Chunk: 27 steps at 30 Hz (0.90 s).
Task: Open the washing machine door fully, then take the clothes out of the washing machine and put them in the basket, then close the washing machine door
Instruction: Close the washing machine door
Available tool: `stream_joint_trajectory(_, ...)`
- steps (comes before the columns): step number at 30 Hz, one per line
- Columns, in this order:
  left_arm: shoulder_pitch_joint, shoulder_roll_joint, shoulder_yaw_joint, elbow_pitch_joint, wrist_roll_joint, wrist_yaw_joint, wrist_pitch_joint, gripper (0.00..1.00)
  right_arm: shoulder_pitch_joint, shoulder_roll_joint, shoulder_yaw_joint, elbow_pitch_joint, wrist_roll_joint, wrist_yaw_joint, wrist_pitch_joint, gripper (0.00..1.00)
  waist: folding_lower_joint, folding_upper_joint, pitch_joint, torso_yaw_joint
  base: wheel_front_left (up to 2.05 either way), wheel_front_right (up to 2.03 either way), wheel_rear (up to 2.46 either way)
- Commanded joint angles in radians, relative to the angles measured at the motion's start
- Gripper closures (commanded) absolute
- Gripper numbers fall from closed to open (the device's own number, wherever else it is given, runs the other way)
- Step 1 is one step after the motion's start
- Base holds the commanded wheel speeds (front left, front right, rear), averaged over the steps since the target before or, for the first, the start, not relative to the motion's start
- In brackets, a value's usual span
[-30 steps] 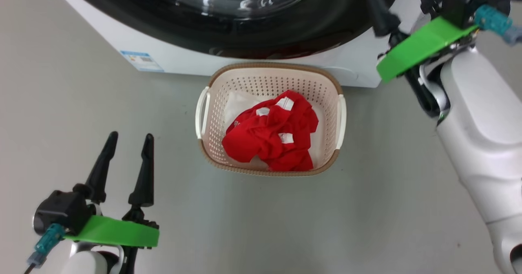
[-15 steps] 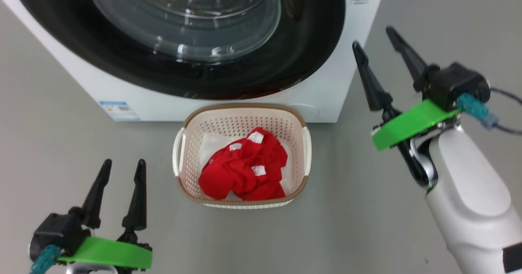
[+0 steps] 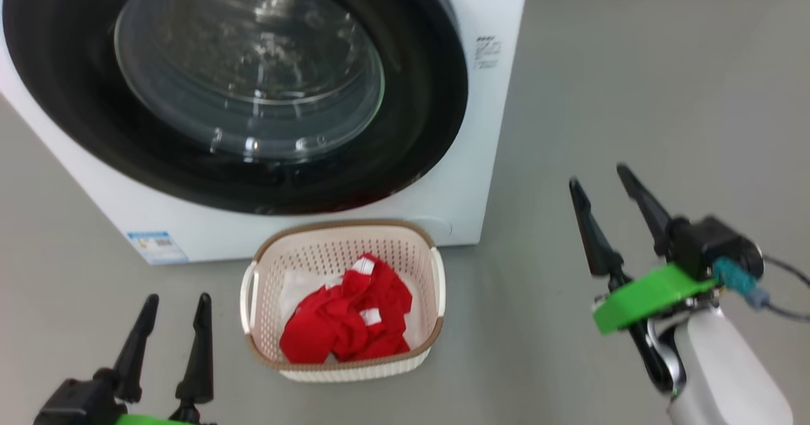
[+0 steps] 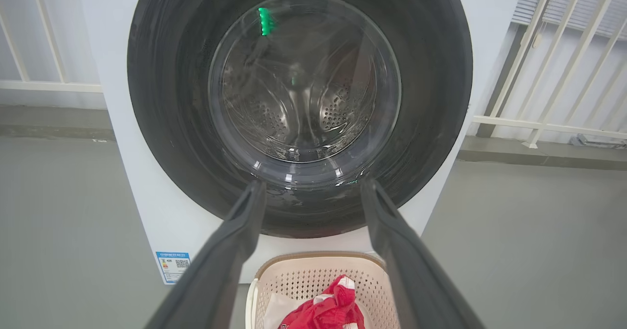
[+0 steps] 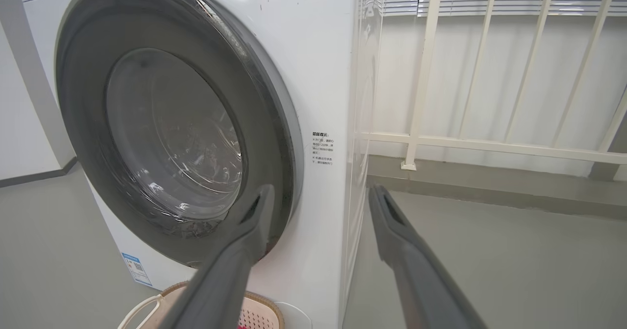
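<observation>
Status: door (image 3: pixel 417 128) shut; clothes (image 3: pixel 342 324) in basket (image 3: pixel 345 224), 6 o'clock; left pincer (image 3: pixel 178 298), right pincer (image 3: pixel 598 175) apart, empty; risk: latch uncaught, door reopens

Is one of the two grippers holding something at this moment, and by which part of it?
Nothing is held. The left gripper and the right gripper both stand open and empty; the clothes lie in the basket.

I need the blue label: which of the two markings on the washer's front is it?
The sticker at the washing machine front's lower left corner; the other, right of the washing machine door, is plain black print.
</observation>
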Motion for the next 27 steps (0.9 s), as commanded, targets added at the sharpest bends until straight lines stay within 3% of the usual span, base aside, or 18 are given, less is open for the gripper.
stream_joint_trajectory(1,0.001,0.022,0.035,-0.032,0.012,-0.006,-0.009,0.0,0.027,0.012,0.005,-0.04,-0.017,-0.004,-0.005,0.0,0.0,0.0,-0.054,-0.03,0.0,0.0,0.0)
stream_joint_trajectory(27,0.106,0.025,-0.017,-0.055,0.056,-0.006,-0.009,0.0,0.351,0.024,-0.096,-0.227,-0.053,-0.004,-0.005,0.0,0.0,0.0,-0.131,-0.051,0.0,0.0,0.0)
